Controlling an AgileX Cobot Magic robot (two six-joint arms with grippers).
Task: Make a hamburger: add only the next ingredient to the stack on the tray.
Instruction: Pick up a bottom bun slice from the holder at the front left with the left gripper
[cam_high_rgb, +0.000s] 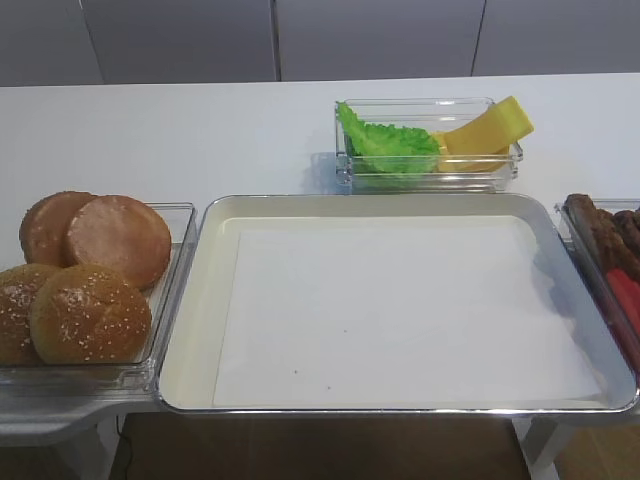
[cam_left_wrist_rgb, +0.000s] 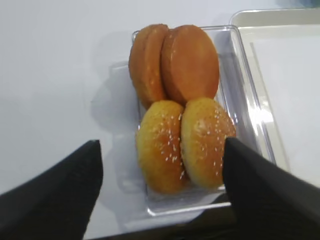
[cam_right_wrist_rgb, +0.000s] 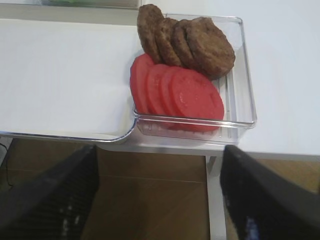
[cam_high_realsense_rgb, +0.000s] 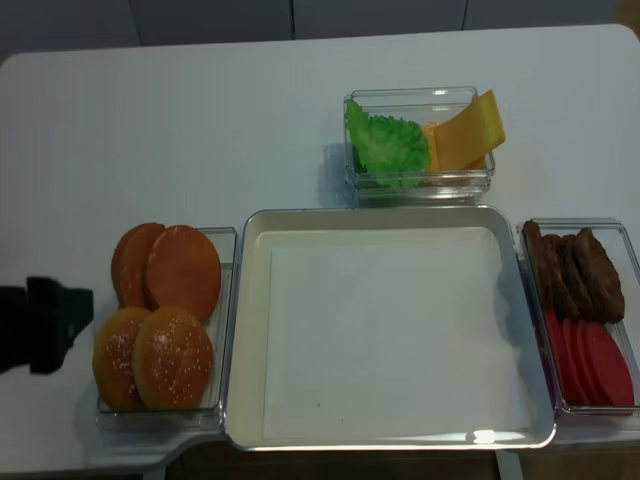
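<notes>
Fingers spread wide and empty, the left gripper (cam_left_wrist_rgb: 160, 195) hovers over the bun tub, the flat bun half (cam_left_wrist_rgb: 190, 64) at twelve o'clock beyond the sesame buns (cam_left_wrist_rgb: 182, 145); the tray (cam_left_wrist_rgb: 250, 20) waits at two o'clock.

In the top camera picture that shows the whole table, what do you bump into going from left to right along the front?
The robot's left hand → tub of buns → silver tray → tub with meat patties and tomato slices.
</notes>
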